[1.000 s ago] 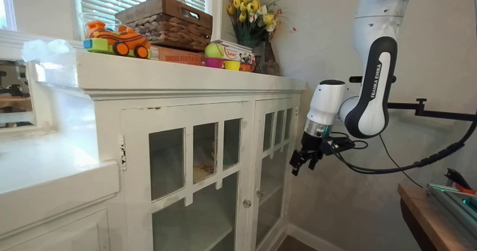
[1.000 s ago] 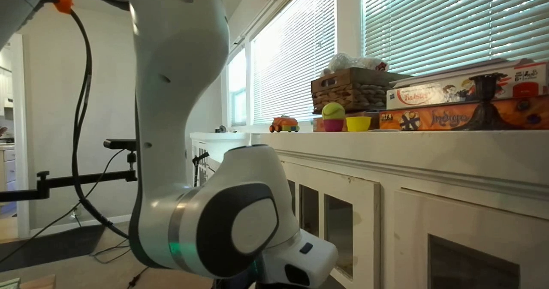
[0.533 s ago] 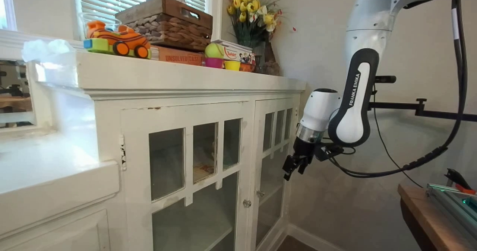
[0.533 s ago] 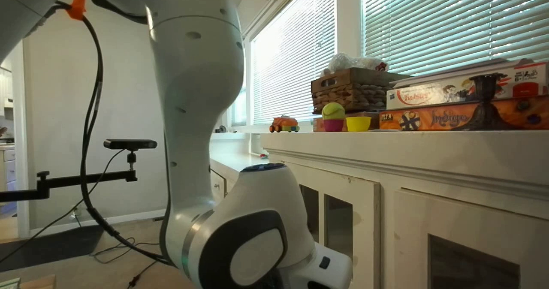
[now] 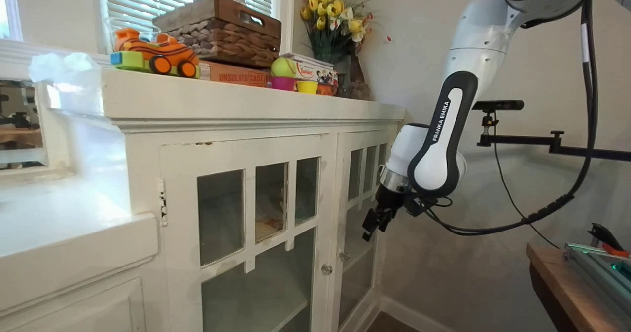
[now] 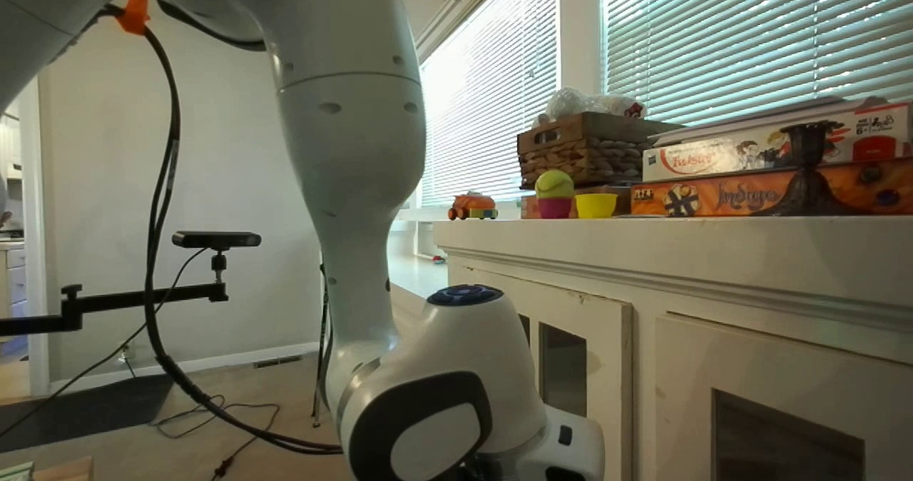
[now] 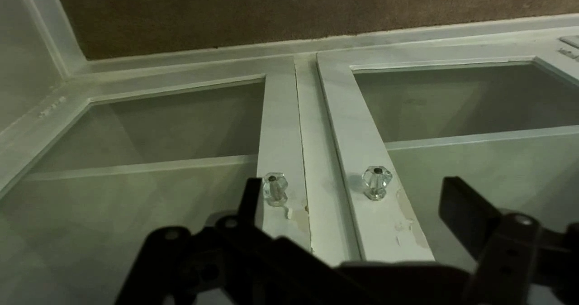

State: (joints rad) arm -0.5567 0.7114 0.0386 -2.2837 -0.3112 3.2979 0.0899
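Note:
My gripper (image 7: 353,183) is open in the wrist view, its black fingers wide apart with nothing between them. Beyond them are two clear glass knobs on a white cabinet's doors. The knob (image 7: 377,181) on the right appears within the gap; the left knob (image 7: 275,188) shows right beside the left finger (image 7: 250,201), which overlaps its edge. In an exterior view the gripper (image 5: 374,232) points down and toward the far cabinet door (image 5: 365,174), higher than the knobs (image 5: 326,269). No contact can be made out. The other exterior view hides the fingers below the arm.
On the cabinet top (image 5: 246,100) sit an orange toy car (image 5: 157,53), a woven basket (image 5: 231,31), game boxes (image 6: 770,188), a yellow cup (image 6: 596,205) and a dark candlestick (image 6: 807,174). A wooden table edge (image 5: 567,282) and a camera on a black bracket (image 5: 498,105) stand nearby.
The arm has moved toward the cabinet doors, carrying the gripper left and slightly down in an exterior view. The gripper stays open. Doors and objects on top have not moved.

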